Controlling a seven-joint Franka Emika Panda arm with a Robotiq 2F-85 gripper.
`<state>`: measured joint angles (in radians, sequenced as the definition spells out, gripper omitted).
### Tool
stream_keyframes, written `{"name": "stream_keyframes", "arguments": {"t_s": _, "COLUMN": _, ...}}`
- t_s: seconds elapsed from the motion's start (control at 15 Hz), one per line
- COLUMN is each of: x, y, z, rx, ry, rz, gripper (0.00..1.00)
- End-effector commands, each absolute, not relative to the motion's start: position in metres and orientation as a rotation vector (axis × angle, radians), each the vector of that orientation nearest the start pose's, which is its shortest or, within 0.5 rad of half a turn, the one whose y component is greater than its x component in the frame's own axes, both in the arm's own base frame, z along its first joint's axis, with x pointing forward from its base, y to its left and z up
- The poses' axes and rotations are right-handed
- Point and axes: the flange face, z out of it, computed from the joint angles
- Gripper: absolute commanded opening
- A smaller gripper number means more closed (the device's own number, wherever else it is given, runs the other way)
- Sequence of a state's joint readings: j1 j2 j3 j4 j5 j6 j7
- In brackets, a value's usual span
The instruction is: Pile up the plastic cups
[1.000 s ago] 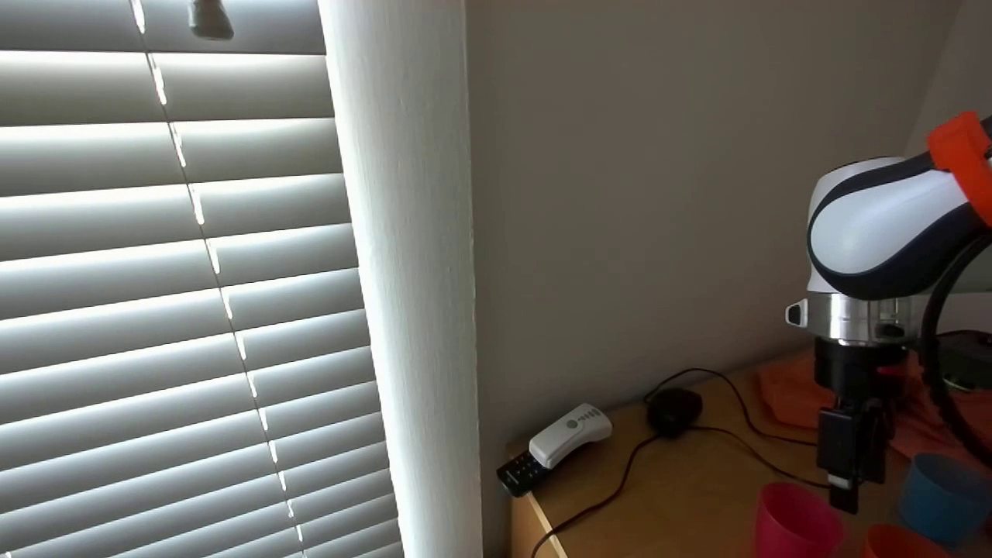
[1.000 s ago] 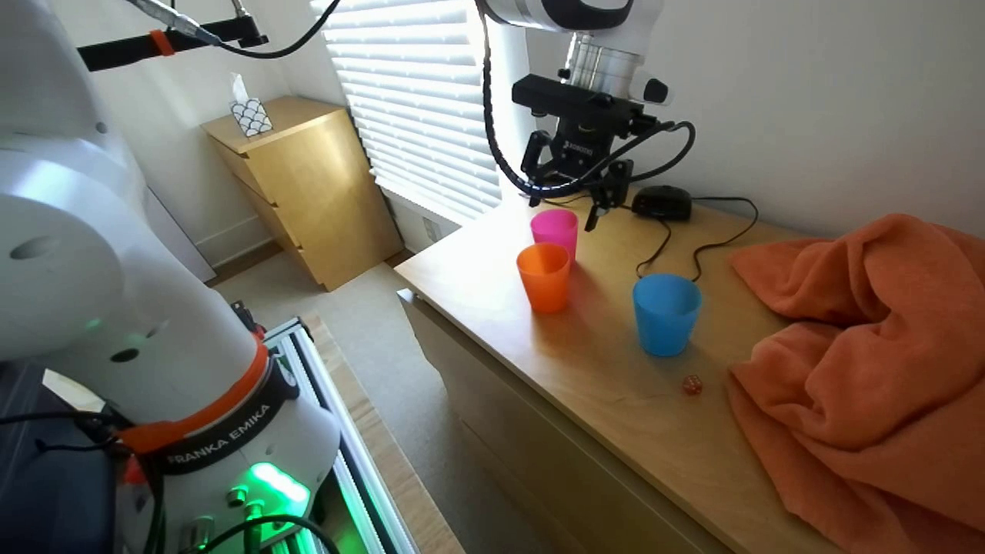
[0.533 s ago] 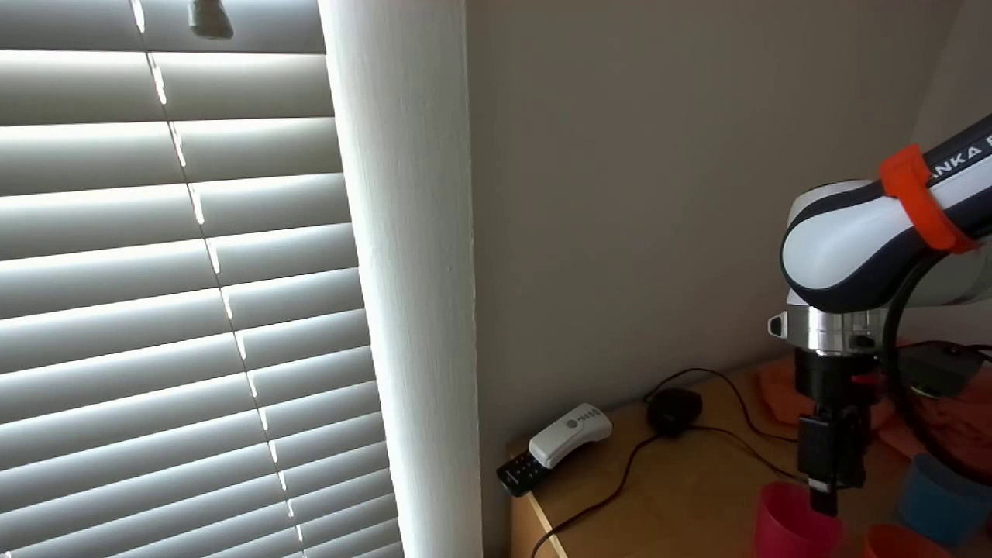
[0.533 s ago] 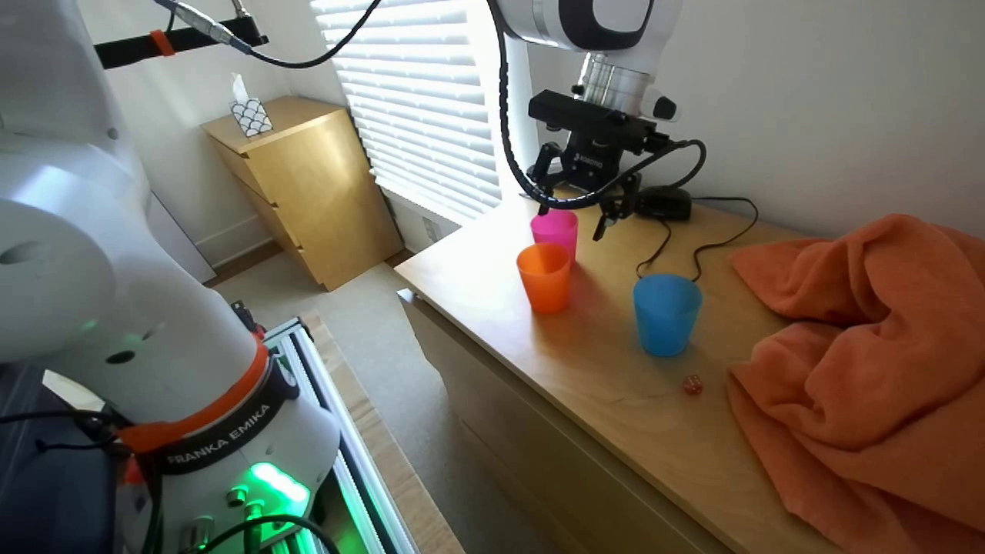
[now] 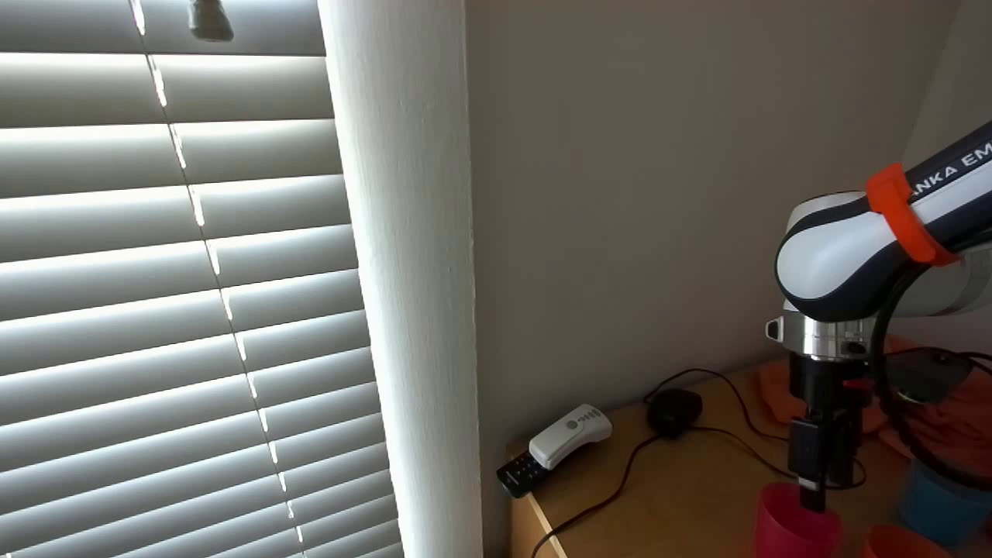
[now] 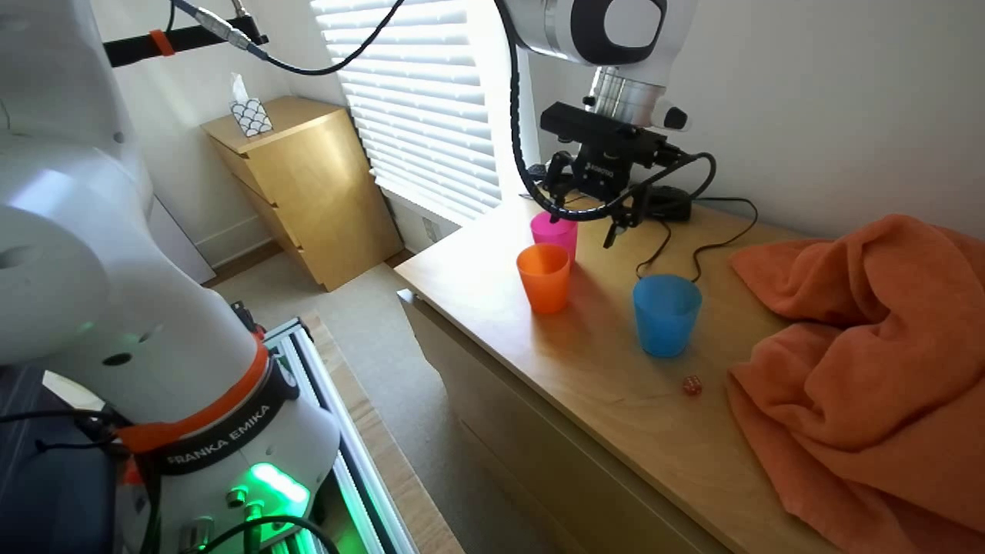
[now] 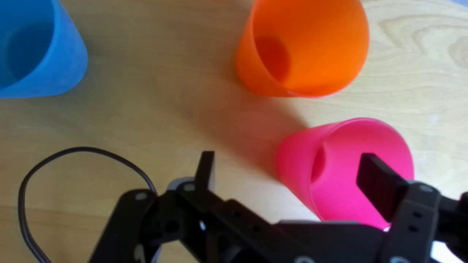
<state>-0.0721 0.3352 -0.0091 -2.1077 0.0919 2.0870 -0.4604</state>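
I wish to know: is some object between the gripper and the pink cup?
Nothing visible stands between the open gripper and the pink cup; the orange cup stands beside the pink one, not between.

Bright light through blinds (image 5: 170, 287), wall (image 5: 643, 201) beside dim; wrist view soft.

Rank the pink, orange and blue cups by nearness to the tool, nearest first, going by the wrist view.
1. Pink cup: right of centre, partly covered by the tool.
2. Orange cup: at the top, right of centre.
3. Blue cup: upper left corner.
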Motion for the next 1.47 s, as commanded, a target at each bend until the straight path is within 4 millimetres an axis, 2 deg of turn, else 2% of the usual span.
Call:
{"name": "stream_keyframes", "arguments": {"t_s": 0.0, "x": 0.540, "y": -0.044, "z": 0.226, "rx": -2.890, "ry": -0.437, "rz": 0.428, "gripper": 0.66}}
{"name": "stream_keyframes", "arguments": {"t_s": 0.53, "x": 0.542, "y": -0.044, "z": 0.223, "rx": -2.857, "ry": -0.370, "rz": 0.397, "gripper": 0.04}}
{"name": "stream_keyframes", "arguments": {"t_s": 0.6, "x": 0.542, "y": -0.044, "z": 0.224, "rx": -2.855, "ry": -0.367, "rz": 0.396, "gripper": 0.01}}
{"name": "stream_keyframes", "arguments": {"t_s": 0.87, "x": 0.540, "y": -0.043, "z": 0.234, "rx": -2.838, "ry": -0.359, "rz": 0.378, "gripper": 0.01}}
{"name": "stream_keyframes", "arguments": {"t_s": 1.07, "x": 0.537, "y": -0.040, "z": 0.251, "rx": -2.835, "ry": -0.373, "rz": 0.353, "gripper": 0.01}}
{"name": "stream_keyframes", "arguments": {"t_s": 1.4, "x": 0.520, "y": -0.037, "z": 0.309, "rx": -2.907, "ry": -0.409, "rz": 0.296, "gripper": 0.01}}
